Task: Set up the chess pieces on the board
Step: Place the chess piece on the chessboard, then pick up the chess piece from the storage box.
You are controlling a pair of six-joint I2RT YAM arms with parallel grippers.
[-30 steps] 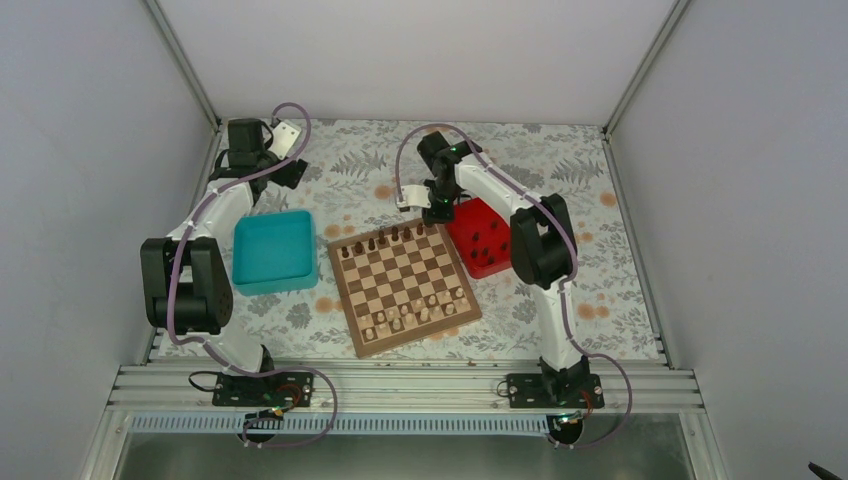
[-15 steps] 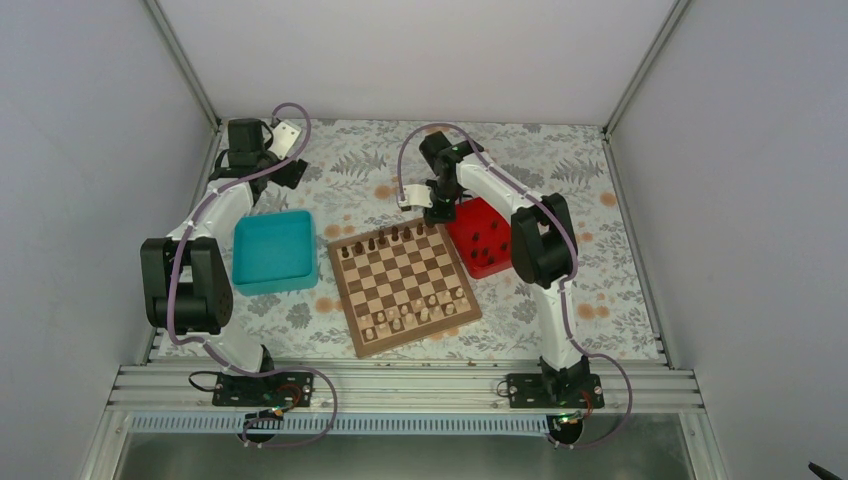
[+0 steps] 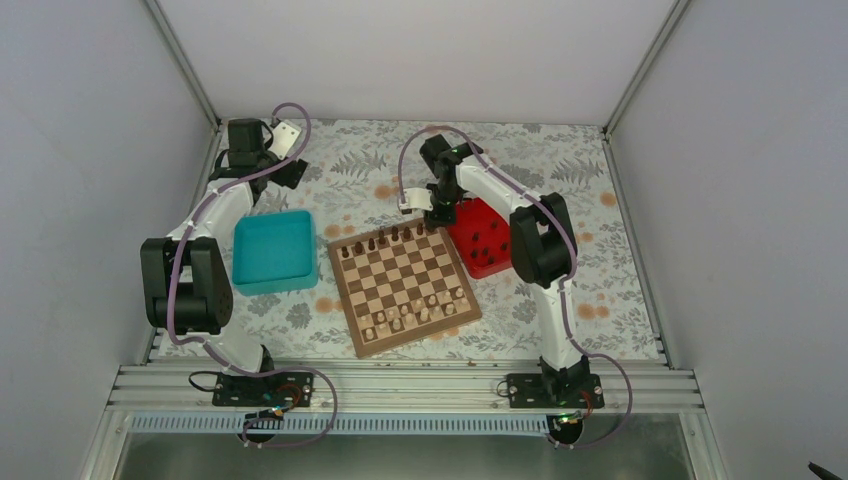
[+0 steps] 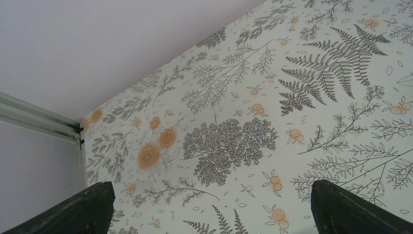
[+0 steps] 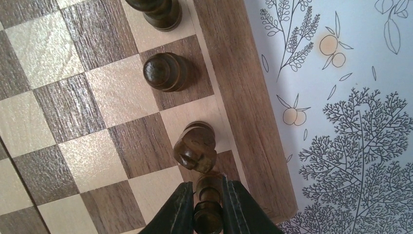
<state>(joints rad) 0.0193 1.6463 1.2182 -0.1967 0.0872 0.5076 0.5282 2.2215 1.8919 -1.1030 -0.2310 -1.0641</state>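
The chessboard [image 3: 400, 275] lies mid-table. Several dark brown chessmen [image 3: 385, 238] stand along its far row, and more lie in the red tray [image 3: 480, 237]. My right gripper [image 3: 437, 222] is over the board's far right corner. In the right wrist view it [image 5: 208, 192] is shut on a dark brown piece [image 5: 208, 207], held over the corner square by the tan border [image 5: 243, 97]. A dark knight [image 5: 195, 146] stands just ahead of it, touching or nearly so. A round-topped dark piece [image 5: 163, 71] stands farther on. My left gripper [image 4: 209, 214] is open and empty over the tablecloth.
Pale cream chessmen [image 3: 415, 315] stand on the board's near rows. A teal tray [image 3: 272, 250] sits left of the board. The red tray touches the board's right edge. My left arm [image 3: 290, 165] is parked at the far left corner near the wall.
My right gripper has shifted slightly over the board's far right corner, still gripping the dark piece. The left arm has not moved.
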